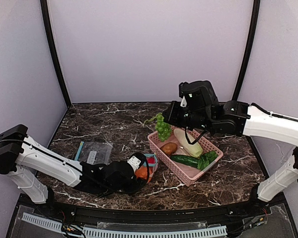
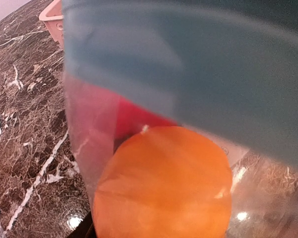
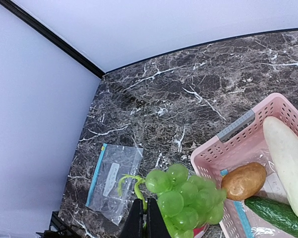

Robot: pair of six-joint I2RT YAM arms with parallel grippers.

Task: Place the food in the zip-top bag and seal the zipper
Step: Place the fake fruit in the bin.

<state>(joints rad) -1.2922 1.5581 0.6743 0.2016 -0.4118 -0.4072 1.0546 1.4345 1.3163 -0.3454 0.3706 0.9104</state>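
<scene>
Grapes (image 1: 162, 127): hanging in the air at the centre of the top view, over the far-left corner of the basket (image 1: 208, 168), well apart from the bag.
Bag (image 1: 150, 163): lower centre of the top view, on the table just left of the basket; an orange (image 2: 164, 188) and a red fruit (image 2: 134, 116) sit inside, touching.
Zipper (image 2: 213, 74): a blue band across the upper part of the left wrist view; whether the mouth gapes cannot be told.
Handling, grapes: likely light and lumpy, apt to swing. The stem is the sound place to hold, and the bunch will need a wide mouth.
Handling, bag: thin, limp, slippery film that probably sags shut. The stiffer zipper edge is the best place to take hold.
Right gripper (image 3: 144, 208): fingers pressed together, pinching the grapes' stem.
Left gripper (image 1: 135, 174): at the bag's mouth; fingers hidden, so I cannot tell whether it is spread or gripping.
Spare bag (image 1: 95, 152): flat, lower left of the top view.
</scene>
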